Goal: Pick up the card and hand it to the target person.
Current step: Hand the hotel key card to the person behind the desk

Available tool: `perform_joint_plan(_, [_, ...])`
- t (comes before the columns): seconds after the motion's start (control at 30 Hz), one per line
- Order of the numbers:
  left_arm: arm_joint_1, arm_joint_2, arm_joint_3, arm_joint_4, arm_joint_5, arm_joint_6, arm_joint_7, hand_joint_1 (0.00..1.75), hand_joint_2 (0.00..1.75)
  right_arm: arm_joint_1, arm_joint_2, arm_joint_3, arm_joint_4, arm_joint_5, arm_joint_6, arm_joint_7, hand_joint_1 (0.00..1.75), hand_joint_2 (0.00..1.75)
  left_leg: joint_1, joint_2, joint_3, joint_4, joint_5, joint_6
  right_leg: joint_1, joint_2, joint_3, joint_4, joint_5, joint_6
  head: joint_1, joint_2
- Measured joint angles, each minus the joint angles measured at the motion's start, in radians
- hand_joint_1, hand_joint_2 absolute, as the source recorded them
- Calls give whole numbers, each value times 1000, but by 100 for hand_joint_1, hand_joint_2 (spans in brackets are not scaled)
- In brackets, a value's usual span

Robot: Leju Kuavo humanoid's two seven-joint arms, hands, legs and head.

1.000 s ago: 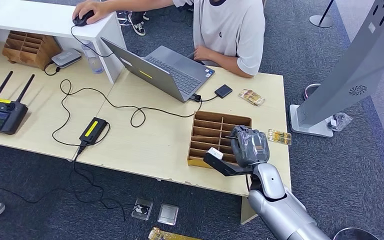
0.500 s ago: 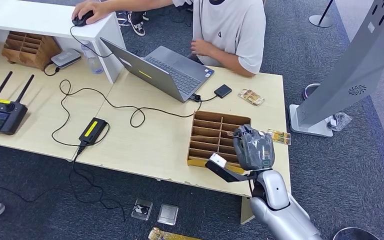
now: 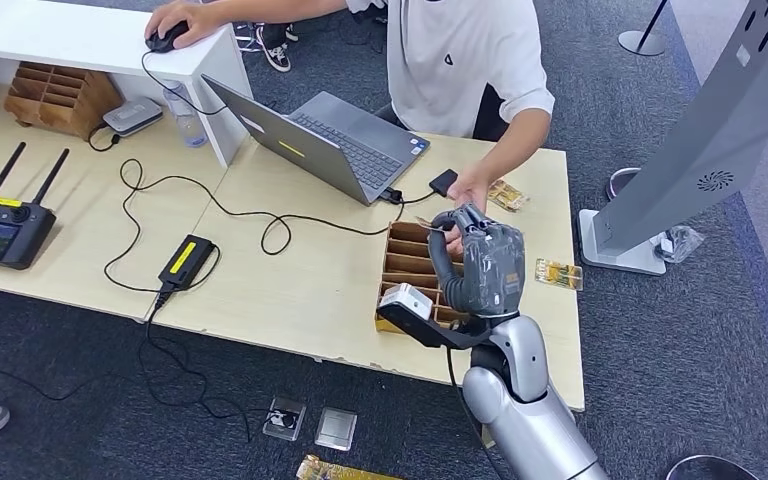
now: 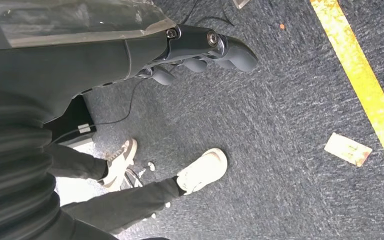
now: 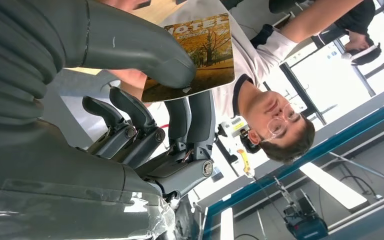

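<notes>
**One card held up toward the person**

One picture card (image 5: 200,55) pinched between thumb and fingers of right hand (image 3: 485,262), raised above the wooden slotted organizer (image 3: 408,262) on the table (image 3: 300,290). Person's hand (image 3: 470,190) reaching in, just beside the card's far edge. Left hand (image 4: 200,50) hanging over carpet, fingers nearly straight, holding nothing. Laptop (image 3: 325,135) open nearby.
</notes>
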Motion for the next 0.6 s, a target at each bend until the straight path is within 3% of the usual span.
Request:
perform_joint_plan(0.3, [-5,-11,2,18,-28,-9,-18,0,175,-4,69,0,69,28,0,28,175,175,0,0,-1,0,0,0,0,0,0,0,0,0,0,0])
perform_joint_plan(0.33, [-5,-12,2,20,-29,-9,-18,0,175,-4,73,0,77,34,0,31,163,175,0,0,-1,0,0,0,0,0,0,0,0,0,0,0])
perform_joint_plan(0.37, [-5,-12,2,21,-30,-10,-18,0,175,-4,77,-1,84,38,0,34,129,175,0,0,-1,0,0,0,0,0,-1,0,0,0,0,0])
perform_joint_plan(0.43, [-5,-13,3,23,-35,-12,-18,0,175,-4,81,-2,96,44,0,45,43,175,0,0,-1,0,0,0,0,0,-1,0,0,0,0,0])
perform_joint_plan(0.47, [-5,-14,3,25,-38,-14,-18,0,175,-4,81,-2,100,46,0,54,11,175,0,0,-1,0,0,0,0,0,-1,0,0,0,0,0])
perform_joint_plan(0.5, [-6,-14,3,26,-42,-15,-18,0,175,-4,82,-1,103,48,0,64,1,175,0,0,-1,0,0,0,0,0,-1,0,0,0,0,0])
perform_joint_plan(0.6, [-6,-15,4,29,-50,-19,-19,0,175,-4,79,0,106,52,0,94,0,175,0,0,-1,0,0,0,0,0,-1,0,0,0,0,0])
